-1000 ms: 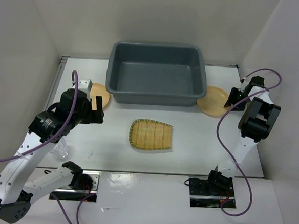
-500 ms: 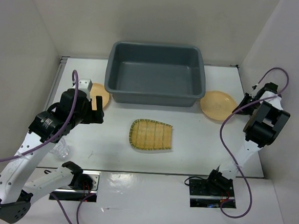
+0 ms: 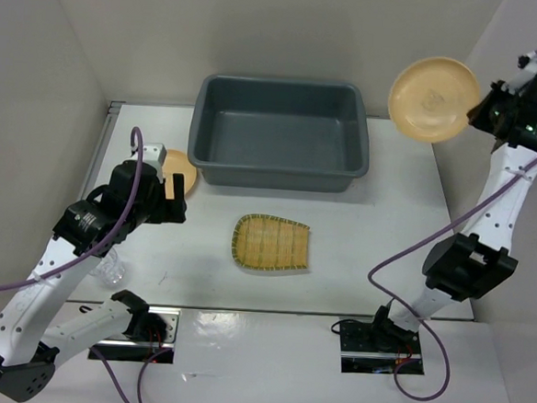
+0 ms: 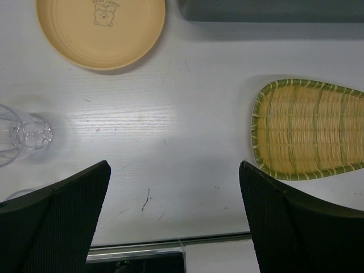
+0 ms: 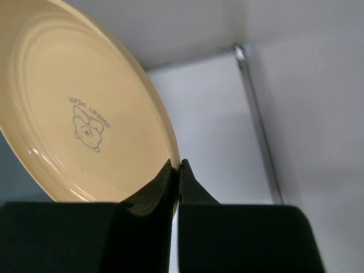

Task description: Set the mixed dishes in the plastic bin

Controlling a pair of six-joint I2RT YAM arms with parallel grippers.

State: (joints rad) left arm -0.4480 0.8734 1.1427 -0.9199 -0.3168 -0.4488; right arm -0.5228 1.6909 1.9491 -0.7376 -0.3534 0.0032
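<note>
Plate (image 3: 432, 99) pinched at rim by closed right tool (image 5: 177, 164), held aloft at bin's (image 3: 277, 176) 2 o'clock | left tool (image 4: 173, 166) spread wide, seemingly empty

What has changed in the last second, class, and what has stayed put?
The right hand closed on the rim of the right-side plate and lifted it high off the table, tilted on edge. The open left hand, the other plate, the bamboo tray, the cup and the bin stayed put.

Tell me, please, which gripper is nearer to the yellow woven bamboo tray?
Left. The left gripper hovers open just left of the tray; the right gripper is high up at the far right, shut on a round tan-orange plate.
</note>
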